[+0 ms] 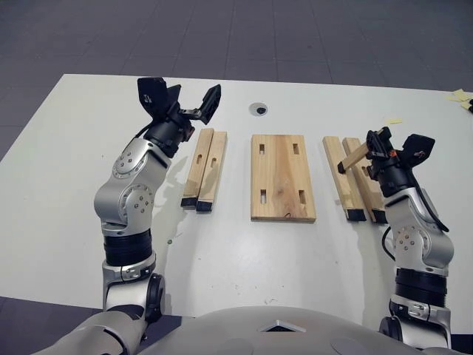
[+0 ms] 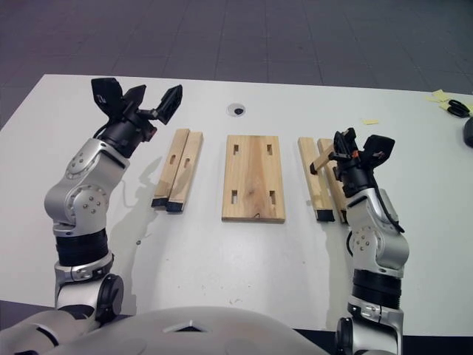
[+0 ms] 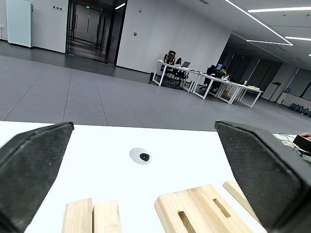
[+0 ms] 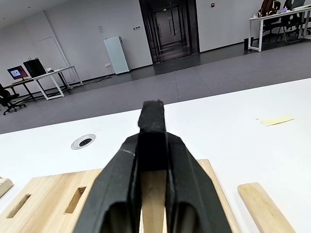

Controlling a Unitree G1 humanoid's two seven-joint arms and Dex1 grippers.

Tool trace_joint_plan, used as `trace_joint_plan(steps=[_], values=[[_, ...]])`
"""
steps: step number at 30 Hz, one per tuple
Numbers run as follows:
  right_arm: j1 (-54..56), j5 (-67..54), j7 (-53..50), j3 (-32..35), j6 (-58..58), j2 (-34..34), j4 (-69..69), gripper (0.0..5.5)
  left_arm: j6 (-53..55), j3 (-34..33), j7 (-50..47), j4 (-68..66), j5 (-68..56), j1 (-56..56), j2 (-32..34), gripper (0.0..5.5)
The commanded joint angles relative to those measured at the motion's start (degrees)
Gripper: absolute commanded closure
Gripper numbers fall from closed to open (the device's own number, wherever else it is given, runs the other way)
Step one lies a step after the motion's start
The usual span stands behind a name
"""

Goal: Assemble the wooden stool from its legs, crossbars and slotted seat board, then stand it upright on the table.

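Head views, seat board (image 1: pixel 283 177): lies flat on the white bench (image 1: pixel 89 133), its four slots facing up.
Head views, left legs (image 1: pixel 205 169): two bars lie side by side, touching, just to the left of the seat board, dark tips toward me.
Head views, right legs (image 1: pixel 353 177): two more bars lie just to the right of the seat board, dark tips toward me.
Head views, left end effector (image 1: pixel 192 103): raised beyond the far ends of the left legs, fingers spread wide, holding nothing.
Head views, right end effector (image 1: pixel 373 148): over the right legs, clamped on a short crossbar (image 1: pixel 353 154).
Head views, crossbar: slants down toward the seat board. I cannot tell whether its low end touches the right legs.
Head views, cable grommet (image 1: pixel 259 109): set in the bench beyond the seat board's far edge.
Left wrist view, fingers (image 3: pixel 34 165): my two dark pads stand far apart, with the seat board's far end and the left legs' ends between them.
Right wrist view, fingers (image 4: pixel 121 184): pressed together with pale wood of the crossbar between them.
Right wrist view, sticky note (image 4: pixel 277 120): lies on the bench beyond the right legs, away from the seat board.
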State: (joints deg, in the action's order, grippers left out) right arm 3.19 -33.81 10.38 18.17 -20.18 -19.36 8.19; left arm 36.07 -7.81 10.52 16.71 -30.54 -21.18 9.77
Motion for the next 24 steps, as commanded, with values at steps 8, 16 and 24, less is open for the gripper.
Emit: trace_joint_plan(steps=[8, 16, 24], values=[[-0.47, 2.77, 0.1, -0.35, -0.99, 0.58, 0.65, 5.08, -0.36, 1.0, 0.61, -0.03, 1.19, 0.49, 0.74, 0.1], [-0.78, 6.79, 1.08, -1.9, -0.96, -0.37, 0.08, 5.08, -0.32, 0.94, 0.56, 0.06, 1.9, 0.53, 0.74, 0.1], [0.07, 7.0, 0.28, -0.76, -1.86, 1.28, -1.07, 5.08, -0.71, 1.73, 0.37, 0.3, 2.94, 0.95, 0.1, 0.1]])
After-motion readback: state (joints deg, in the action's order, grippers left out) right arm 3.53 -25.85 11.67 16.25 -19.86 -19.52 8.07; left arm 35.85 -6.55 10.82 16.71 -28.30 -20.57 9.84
